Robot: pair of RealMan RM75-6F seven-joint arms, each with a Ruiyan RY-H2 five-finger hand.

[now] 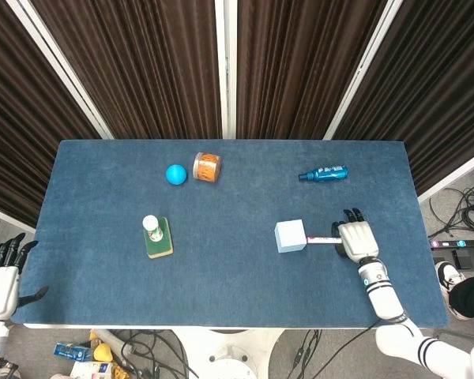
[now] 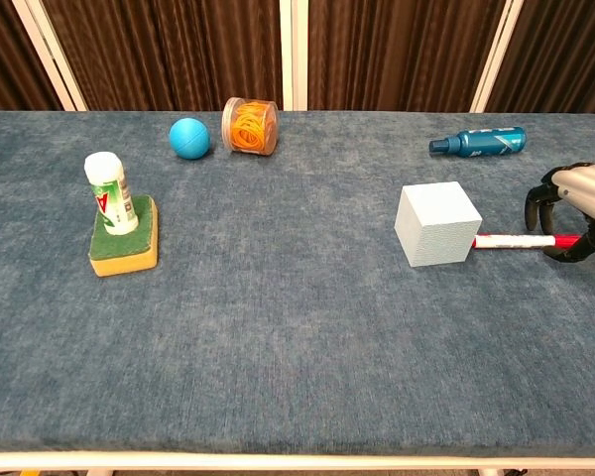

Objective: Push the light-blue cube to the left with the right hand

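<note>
The light-blue cube (image 1: 290,236) (image 2: 436,224) stands right of the table's middle. A white marker with a red cap (image 2: 511,240) (image 1: 324,239) lies against the cube's right side. My right hand (image 1: 355,238) (image 2: 575,203) hovers over the marker's capped end, a short way right of the cube and apart from it. Its fingers are spread and curve downward, and it holds nothing. Off the table's near left corner, my left hand (image 1: 0,276) hangs with its fingers apart and empty; the chest view does not show it.
A glue stick stands on a green-and-yellow sponge (image 1: 158,239) (image 2: 124,238) at the left. A blue ball (image 1: 175,174) (image 2: 188,137) and a jar of orange rubber bands (image 1: 207,167) (image 2: 250,125) sit at the back. A blue bottle (image 1: 324,174) (image 2: 479,143) lies back right.
</note>
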